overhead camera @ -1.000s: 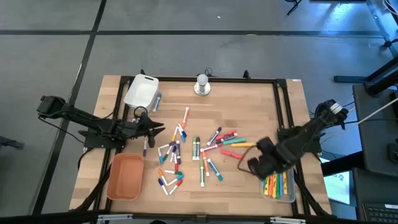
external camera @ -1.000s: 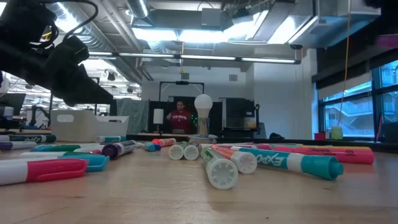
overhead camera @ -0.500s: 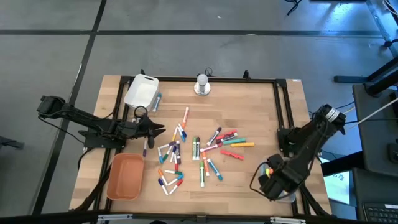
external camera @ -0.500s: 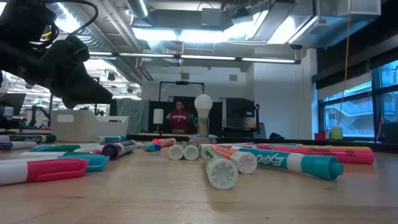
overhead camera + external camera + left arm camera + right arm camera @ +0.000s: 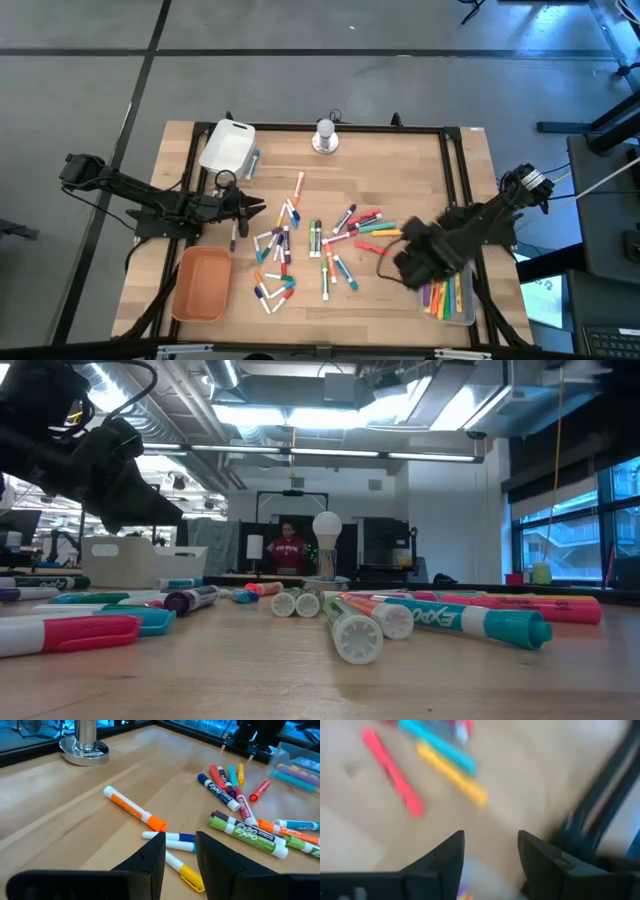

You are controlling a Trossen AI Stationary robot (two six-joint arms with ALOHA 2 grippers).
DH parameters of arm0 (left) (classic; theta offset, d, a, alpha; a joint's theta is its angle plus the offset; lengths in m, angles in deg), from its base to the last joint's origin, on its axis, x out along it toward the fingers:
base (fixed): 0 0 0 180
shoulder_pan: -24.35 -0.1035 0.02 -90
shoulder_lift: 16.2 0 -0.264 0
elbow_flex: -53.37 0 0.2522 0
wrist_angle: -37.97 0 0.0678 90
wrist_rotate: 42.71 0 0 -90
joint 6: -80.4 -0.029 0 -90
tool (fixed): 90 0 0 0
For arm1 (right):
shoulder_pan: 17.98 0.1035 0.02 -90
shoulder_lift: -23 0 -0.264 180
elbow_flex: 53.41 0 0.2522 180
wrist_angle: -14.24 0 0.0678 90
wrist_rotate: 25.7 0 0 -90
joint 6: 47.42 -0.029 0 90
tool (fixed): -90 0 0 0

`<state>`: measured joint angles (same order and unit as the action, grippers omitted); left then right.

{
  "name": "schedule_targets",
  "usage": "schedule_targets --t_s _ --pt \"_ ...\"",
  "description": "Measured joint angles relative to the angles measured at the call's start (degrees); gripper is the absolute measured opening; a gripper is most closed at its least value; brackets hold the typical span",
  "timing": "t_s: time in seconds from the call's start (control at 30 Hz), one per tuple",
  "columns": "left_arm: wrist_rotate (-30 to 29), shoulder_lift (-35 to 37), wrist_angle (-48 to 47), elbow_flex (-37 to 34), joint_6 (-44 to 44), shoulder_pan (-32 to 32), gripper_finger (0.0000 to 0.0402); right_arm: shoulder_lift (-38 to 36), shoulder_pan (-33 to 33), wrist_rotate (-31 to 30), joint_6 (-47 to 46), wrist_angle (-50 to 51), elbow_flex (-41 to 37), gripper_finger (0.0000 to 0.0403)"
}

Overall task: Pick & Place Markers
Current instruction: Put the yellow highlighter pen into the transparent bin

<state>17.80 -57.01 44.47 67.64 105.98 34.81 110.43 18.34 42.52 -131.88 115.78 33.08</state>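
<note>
Spreading across the middle of the high view, the table (image 5: 400, 160) carried everything: my left arm came in from the left edge, my right from the right. Next in size were the trays: white (image 5: 226, 146) at upper left, orange (image 5: 202, 284) at lower left, clear (image 5: 455, 300) at lower right with several markers already in it. A lamp (image 5: 325, 136) stood at top centre.

The markers (image 5: 318, 240) lay loose in the centre of that view, most in a scatter left of middle, a smaller fan (image 5: 368, 224) to its right. I judged them light, stiff and smooth, apt to roll if nudged. Best to pinch one across the barrel near its middle, jaws square to its length, choosing one that lay apart from its neighbours.

My left claw (image 5: 180, 852) hovered just left of the scatter, jaws parted and gripping nothing, a blue-and-white marker (image 5: 172, 839) and a yellow-tipped one (image 5: 182, 870) beyond its tips. My right claw (image 5: 490, 852) hung left of the clear tray, jaws apart and empty, with a red (image 5: 392, 772) and a yellow marker (image 5: 452, 775) ahead of it.

Half a second earlier my right claw had been at the lower right corner over the clear tray; it had since swung back toward the fan, jaws now closing. My left had not moved.
</note>
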Motion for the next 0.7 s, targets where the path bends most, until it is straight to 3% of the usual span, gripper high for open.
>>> schedule_targets --t_s 0.07,0.13,0.4,0.57,0.7 --pt "-0.08 0.00 1.69 0.04 -1.35 -0.08 0.0102 1.25 -3.33 -5.86 11.28 -1.27 0.02 0.0174" --pt "-0.43 0.00 3.62 0.13 -3.24 -0.07 0.0102 3.12 -6.83 -6.91 23.17 -4.52 0.02 0.0163" --pt "-1.06 0.00 4.90 0.13 -7.77 -0.07 0.0102 12.26 -16.05 6.80 53.79 -16.53 0.00 0.0129" --pt "0.11 0.00 4.44 0.13 -7.03 -0.07 0.0102 16.11 -20.09 11.17 60.30 -16.10 0.00 0.0126" --pt "0.57 0.00 3.14 0.13 -7.17 -0.07 0.0102 13.56 -21.51 8.50 61.31 -16.59 -3.48 0.0127"
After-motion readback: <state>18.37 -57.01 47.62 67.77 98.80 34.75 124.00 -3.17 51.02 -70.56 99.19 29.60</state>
